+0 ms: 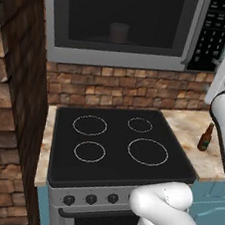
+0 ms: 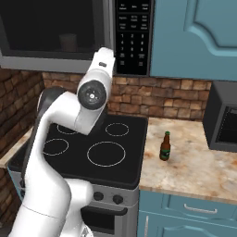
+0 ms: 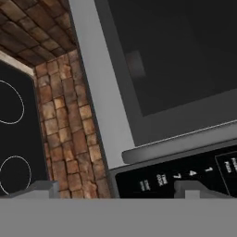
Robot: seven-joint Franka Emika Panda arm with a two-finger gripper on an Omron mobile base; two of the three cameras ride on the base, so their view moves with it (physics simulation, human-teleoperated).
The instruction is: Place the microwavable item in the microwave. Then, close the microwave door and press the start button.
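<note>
The microwave [image 1: 121, 60] hangs over the stove with its door [image 3: 176, 55] shut. Through the dark window the small glass cup, the microwavable item [image 1: 118, 32] [image 2: 68, 41] [image 3: 135, 62], shows dimly, standing upright inside. The long grey bar handle [image 3: 180, 143] lies along the door's edge next to the black keypad [image 3: 185, 173] [image 2: 133, 37] [image 1: 216, 28]. My gripper [image 3: 115, 192] is open and holds nothing, its fingertips [image 3: 192, 189] wide apart just in front of the keypad and handle. My white hand [image 2: 102, 62] is raised before the microwave's lower right.
A black stove [image 1: 120, 145] with several ring burners sits below, backed by a brick wall [image 1: 118, 87]. A brown beer bottle [image 2: 165, 146] [image 1: 205, 138] stands on the counter to the stove's right. A blue cabinet [image 2: 194, 37] adjoins the keypad. A dark appliance [image 2: 224, 122] stands far right.
</note>
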